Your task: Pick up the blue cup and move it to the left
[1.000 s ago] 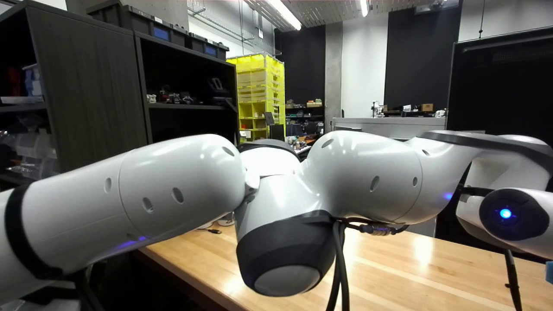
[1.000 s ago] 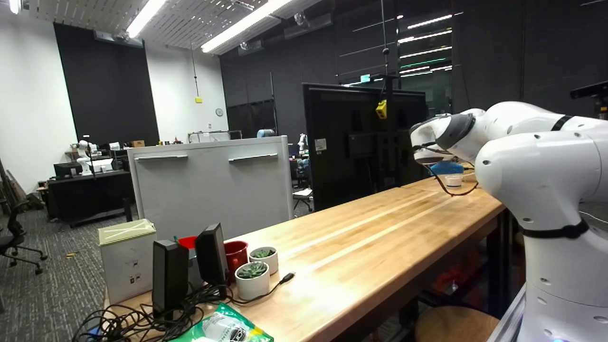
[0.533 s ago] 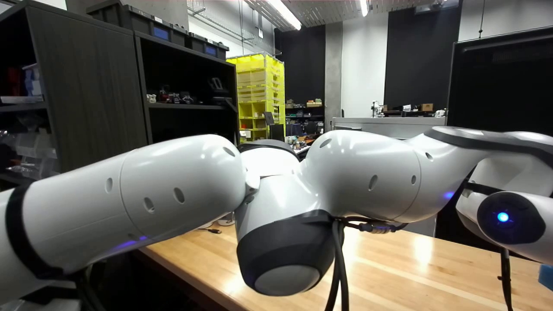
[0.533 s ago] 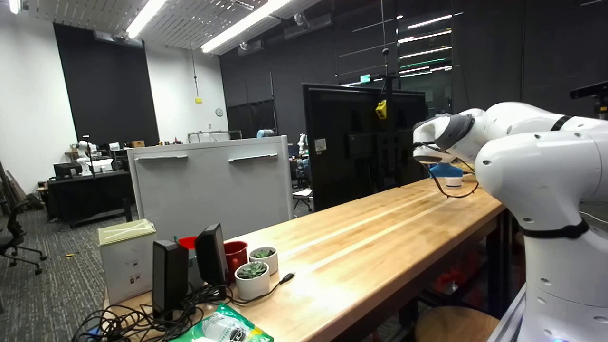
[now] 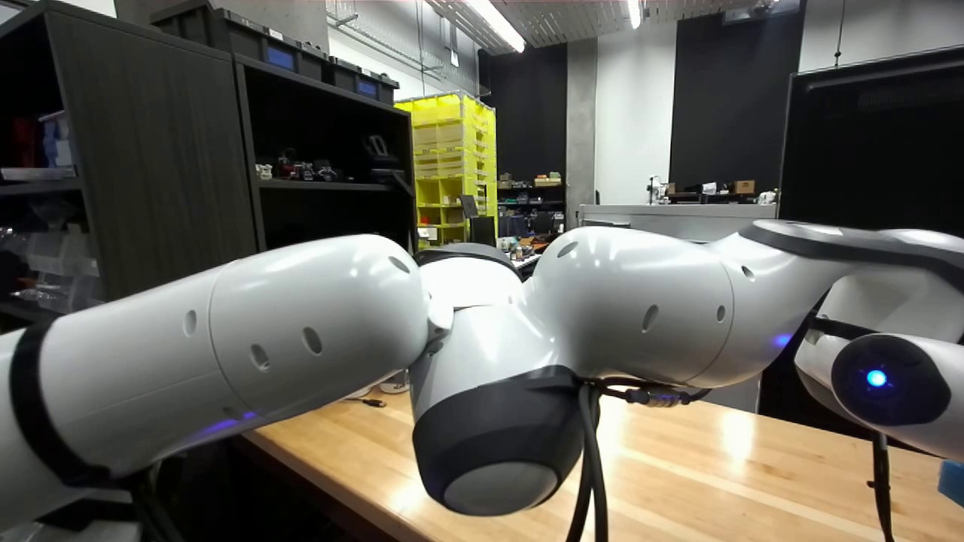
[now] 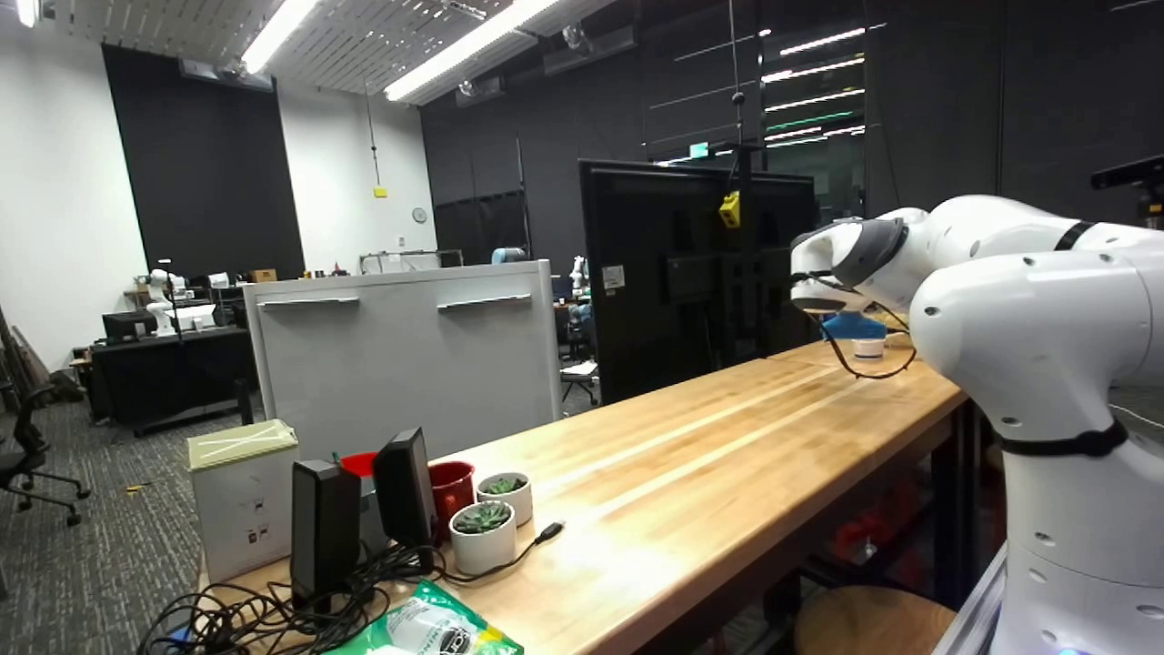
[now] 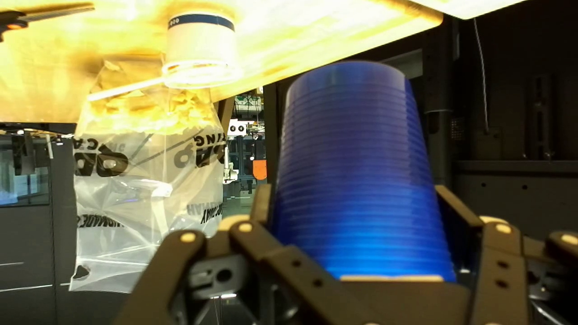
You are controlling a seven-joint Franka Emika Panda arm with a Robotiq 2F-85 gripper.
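Observation:
The blue cup (image 7: 356, 149) is ribbed and tapered and fills the middle of the wrist view, which stands upside down. My gripper (image 7: 352, 189) is around the cup, with a finger (image 7: 262, 207) against each side and the cup's wide end close to the palm. The cup's narrow end shows past the table edge and looks raised off the table. No sticks show. In both exterior views my fingers are hidden or out of view. A light blue patch (image 6: 855, 326) shows below my hand, and one also at the picture's right edge (image 5: 952, 482); I cannot tell whether these are the cup.
A white cup with a dark band (image 7: 203, 45) and a clear plastic bag (image 7: 149, 212) stand on the table (image 6: 691, 455). Scissors (image 7: 13, 20) lie near. Black speakers (image 6: 327, 528), small potted plants (image 6: 484, 541), cables and a green bag (image 6: 427, 628) occupy the far table end.
Between one second and half a second ago my hand shifted slightly, a little left and down in an exterior view, and the blue patch there moved with it. Since then nothing visible has moved.

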